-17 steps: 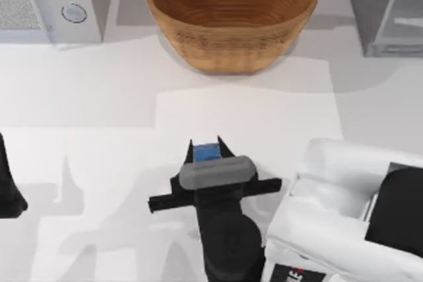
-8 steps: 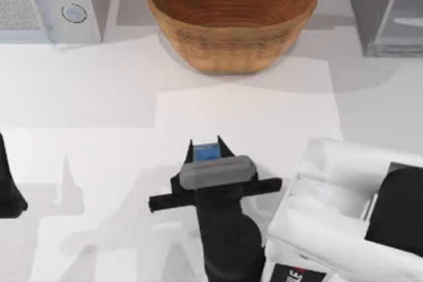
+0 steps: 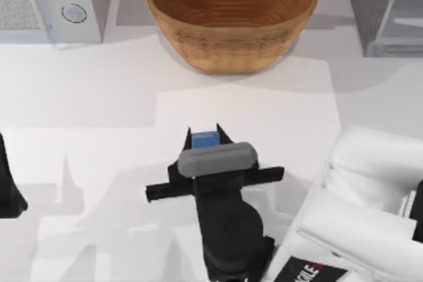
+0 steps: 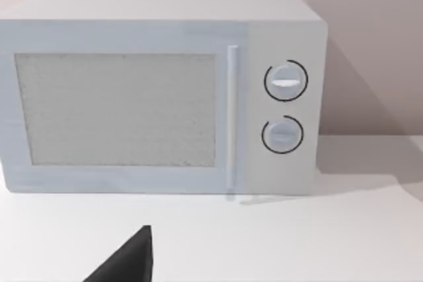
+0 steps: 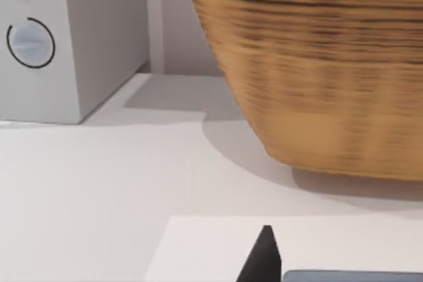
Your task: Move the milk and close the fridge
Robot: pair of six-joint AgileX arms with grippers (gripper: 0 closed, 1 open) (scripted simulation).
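The left gripper (image 3: 10, 193) is idling at the table's left edge, its fingers not readable. Mid-table, the right gripper (image 3: 203, 138) is clamping the milk (image 3: 203, 140), a light, crushable carton best pinched on flat sides. The fridge (image 3: 386, 8) is waiting far right.

A white microwave (image 4: 162, 94) is seen front-on, set on a white table (image 4: 297, 242) against a pale wall. A speckled grey door window is shown beside a vertical handle (image 4: 232, 117), with two round knobs (image 4: 285, 81) stacked alongside. A dark fingertip (image 4: 125, 260) is seen near the table.
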